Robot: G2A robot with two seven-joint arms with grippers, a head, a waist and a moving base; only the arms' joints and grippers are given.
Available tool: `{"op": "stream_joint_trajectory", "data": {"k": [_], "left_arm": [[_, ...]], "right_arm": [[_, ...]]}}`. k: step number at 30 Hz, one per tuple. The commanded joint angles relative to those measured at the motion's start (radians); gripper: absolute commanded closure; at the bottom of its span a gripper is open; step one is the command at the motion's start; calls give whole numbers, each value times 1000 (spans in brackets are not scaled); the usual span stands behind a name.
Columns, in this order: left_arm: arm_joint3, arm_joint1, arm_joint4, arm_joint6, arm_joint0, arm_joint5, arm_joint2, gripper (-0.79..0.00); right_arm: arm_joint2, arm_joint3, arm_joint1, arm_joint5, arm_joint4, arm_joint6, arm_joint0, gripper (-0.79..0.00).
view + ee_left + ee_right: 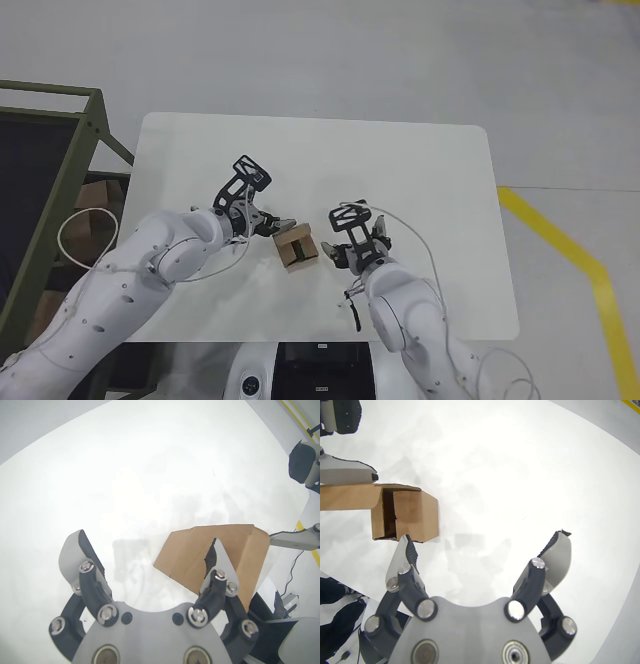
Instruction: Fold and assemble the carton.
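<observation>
Carton [297,246] sits at lower centre of the top view on the white table [420,160], between left gripper [270,226] and right gripper [352,250]. Left wrist view: jaws spread wide and empty, one finger [221,555] overlapping the carton [185,550]. Right wrist view: jaws wide and empty, carton [420,515] just beyond one fingertip [407,542].

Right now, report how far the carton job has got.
Done: the carton stands squared up on the table. In hand: nothing gripped; left pincer and right pincer sit open beside it. Left: one end gapes, a flap sticking out unfolded.
</observation>
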Motion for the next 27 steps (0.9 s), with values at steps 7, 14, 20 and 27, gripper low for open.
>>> {"op": "stream_joint_trajectory", "data": {"k": [7, 14, 20, 27], "left_arm": [[-13, -7, 37, 12, 30, 1, -5, -785], [8, -16, -9, 22, 24, 17, -31, -785], [13, -13, -50, 26, 50, -29, -86, -785], [-12, -7, -11, 44, 101, -119, -131, -785]], "right_arm": [[-9, -19, 1, -24, -9, -11, -20, -785], [-3, -15, 0, -21, -13, -13, -22, -785], [-2, -12, -3, -16, -11, -8, -17, -785], [-1, -12, -5, -14, -12, -8, -18, -785]]}}
